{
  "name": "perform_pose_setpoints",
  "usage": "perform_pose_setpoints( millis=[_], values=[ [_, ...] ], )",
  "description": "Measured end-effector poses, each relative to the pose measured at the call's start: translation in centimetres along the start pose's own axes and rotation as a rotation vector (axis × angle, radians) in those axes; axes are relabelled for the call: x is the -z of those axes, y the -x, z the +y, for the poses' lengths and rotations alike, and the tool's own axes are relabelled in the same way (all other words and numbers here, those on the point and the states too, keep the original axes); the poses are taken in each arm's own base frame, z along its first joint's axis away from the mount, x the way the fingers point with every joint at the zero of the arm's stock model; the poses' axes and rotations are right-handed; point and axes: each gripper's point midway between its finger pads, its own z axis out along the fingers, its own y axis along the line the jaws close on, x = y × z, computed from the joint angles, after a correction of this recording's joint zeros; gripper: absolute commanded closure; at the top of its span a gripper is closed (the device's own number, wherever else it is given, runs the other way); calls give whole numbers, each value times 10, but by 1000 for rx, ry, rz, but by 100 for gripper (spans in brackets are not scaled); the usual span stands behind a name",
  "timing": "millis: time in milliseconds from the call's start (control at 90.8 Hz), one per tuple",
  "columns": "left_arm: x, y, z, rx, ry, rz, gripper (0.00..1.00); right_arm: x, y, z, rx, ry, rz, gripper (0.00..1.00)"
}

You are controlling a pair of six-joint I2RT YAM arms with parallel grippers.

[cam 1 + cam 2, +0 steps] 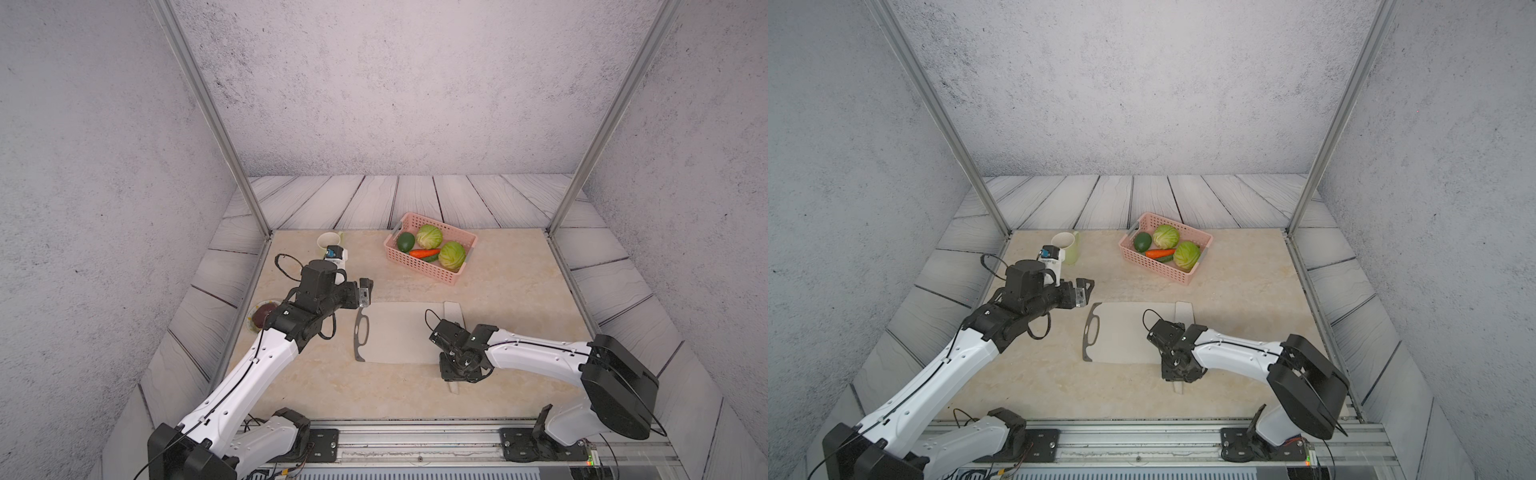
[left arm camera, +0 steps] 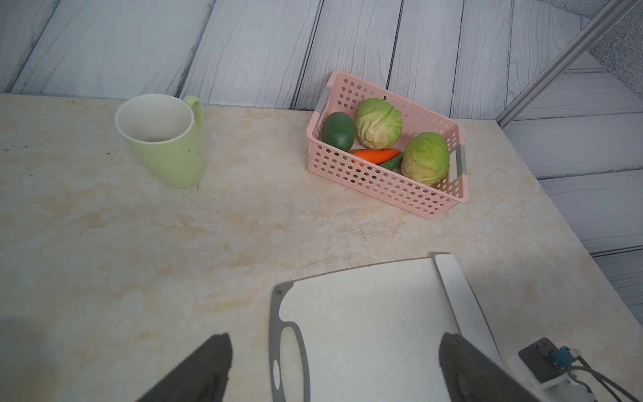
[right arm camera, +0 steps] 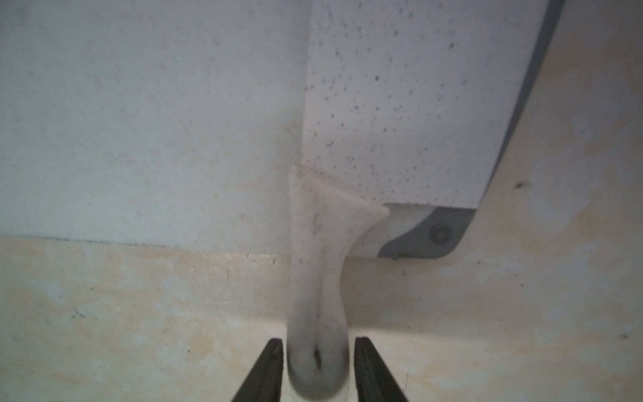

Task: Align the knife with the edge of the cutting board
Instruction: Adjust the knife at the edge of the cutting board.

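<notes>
— Fingers (image 3: 268,369) on the right gripper (image 3: 318,344): how do they stand?

— Slightly spread, one on each side of the butt of the knife (image 3: 382,121) handle. A thin sliver of gap shows on either flank, and I cannot make out any contact.

— And the knife itself?

— Flat. Its speckled blade lies on the cutting board (image 3: 139,121), at the end away from the handle hole, with its long side running beside the dark grey end strip. The handle sticks out past the board's near long edge, over the table (image 1: 519,291). In both top views the blade tip reaches about to the far edge.

— The left gripper (image 2: 335,336)?

— Spread wide with nothing between its fingers. It is near the far corner of the board's hole end, well apart from the knife.

— Anything beyond?

— A pink basket (image 1: 419,266) towards the far side, holding two cabbages (image 1: 429,236), an avocado (image 1: 405,242), a carrot (image 1: 424,252) and a cucumber (image 1: 432,258). A green mug (image 2: 167,156) stands upright at the far left.
</notes>
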Motion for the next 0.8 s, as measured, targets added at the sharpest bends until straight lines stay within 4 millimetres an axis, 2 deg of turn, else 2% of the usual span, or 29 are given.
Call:
perform_pose_setpoints(
  millis=[804],
  values=[
    [0,-1,-1,-6,3,3,2,-2,-3,-4,-2,-4,3,63]
  ],
)
